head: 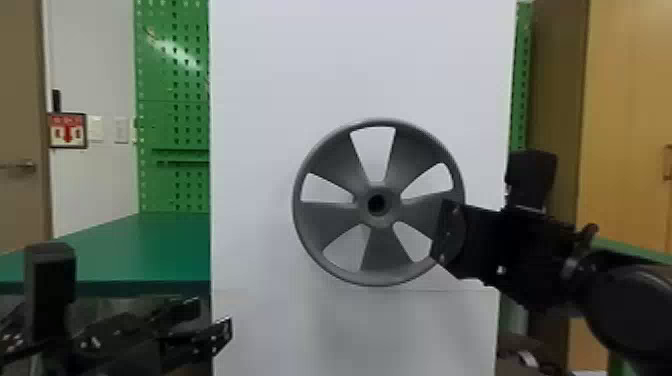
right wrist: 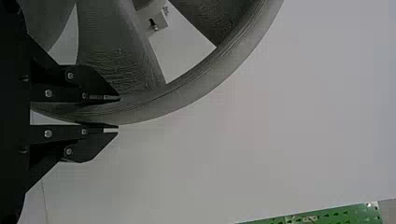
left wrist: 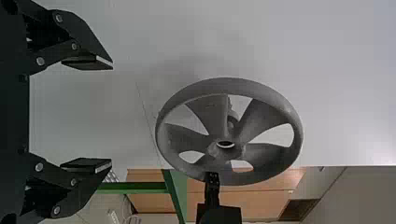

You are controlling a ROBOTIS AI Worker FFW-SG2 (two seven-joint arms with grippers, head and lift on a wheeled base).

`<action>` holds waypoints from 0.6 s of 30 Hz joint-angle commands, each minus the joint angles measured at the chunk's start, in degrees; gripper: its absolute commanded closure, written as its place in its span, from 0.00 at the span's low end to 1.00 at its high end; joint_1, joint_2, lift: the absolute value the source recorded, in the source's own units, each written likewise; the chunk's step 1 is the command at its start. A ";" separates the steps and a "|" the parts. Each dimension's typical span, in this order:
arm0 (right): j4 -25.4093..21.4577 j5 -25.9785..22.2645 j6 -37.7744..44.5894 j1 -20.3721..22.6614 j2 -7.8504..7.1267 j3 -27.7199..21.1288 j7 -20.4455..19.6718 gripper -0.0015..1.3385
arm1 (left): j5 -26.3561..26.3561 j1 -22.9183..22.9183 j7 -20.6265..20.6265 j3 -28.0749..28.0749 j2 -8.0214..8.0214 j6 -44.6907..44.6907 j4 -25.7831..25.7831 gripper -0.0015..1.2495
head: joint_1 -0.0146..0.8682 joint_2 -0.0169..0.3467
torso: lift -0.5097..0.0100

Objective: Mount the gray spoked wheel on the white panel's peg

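My right gripper (head: pixel 447 235) holds the gray spoked wheel (head: pixel 332 215) by its right rim, in front of the white panel (head: pixel 260 150). In the right wrist view the fingers of my right gripper (right wrist: pixel 118 113) are shut on the rim of the wheel (right wrist: pixel 201 86); a bracket on the panel (right wrist: pixel 159 23) shows between the spokes. My left gripper (head: pixel 227 330) is low at the left, apart from the wheel. In the left wrist view my left gripper (left wrist: pixel 112 115) is open, with the tilted wheel (left wrist: pixel 261 116) beyond its fingers.
A green table (head: pixel 125 250) lies left of the panel, with a green pegboard (head: pixel 172 115) behind it. At the right stands a wooden cabinet (head: pixel 625 125). The right arm (head: pixel 550 270) reaches in from the right edge, across the panel's right edge.
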 commanded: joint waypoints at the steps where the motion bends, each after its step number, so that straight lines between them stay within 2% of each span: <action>1: 0.71 0.29 -0.21 -0.30 0.32 0.34 -0.01 0.99 | 0.00 0.06 0.00 0.01 0.00 0.00 0.00 0.40 | 0.11 0.03 | 0.05; 18: 2.91 1.17 -0.74 -0.83 0.68 -1.07 0.08 0.99 | 0.00 -0.03 0.00 0.01 0.00 0.00 0.00 0.40 | 0.11 0.03 | 0.05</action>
